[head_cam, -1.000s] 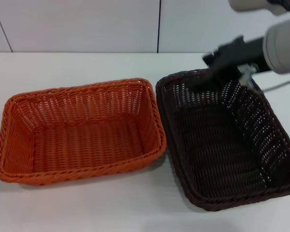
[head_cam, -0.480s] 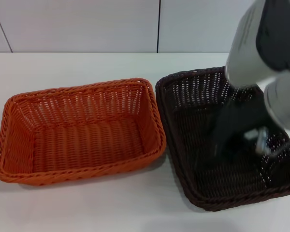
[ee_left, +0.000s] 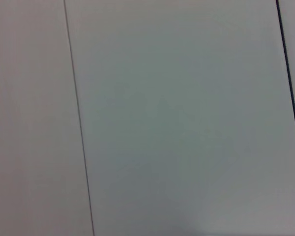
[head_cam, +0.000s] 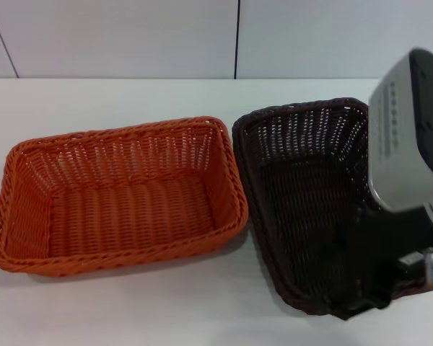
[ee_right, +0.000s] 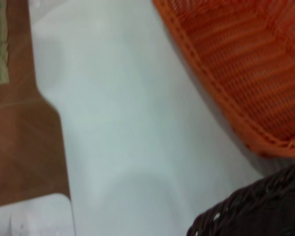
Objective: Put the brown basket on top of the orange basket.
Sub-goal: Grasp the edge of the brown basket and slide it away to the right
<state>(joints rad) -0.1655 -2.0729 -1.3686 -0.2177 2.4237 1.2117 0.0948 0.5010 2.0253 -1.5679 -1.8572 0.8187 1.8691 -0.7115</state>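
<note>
Head view, right gripper [head_cam: 390,299] low at the near rim of the dark brown rectangular woven basket [head_cam: 303,187], finger state impossible to tell, bright orange rectangular woven basket [head_cam: 123,194] just beside on the white table [head_cam: 130,101], right wrist view adding brown floor [ee_right: 19,123] past the table edge, left wrist view only blank wall.

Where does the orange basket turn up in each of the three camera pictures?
Head view: the orange basket sits on the left of the white table, beside the brown basket.
Left wrist view: not in it; only plain pale panels.
Right wrist view: its rim and weave fill the upper right corner.
Shared landmark: the brown basket's rim, bottom right in the right wrist view.
</note>
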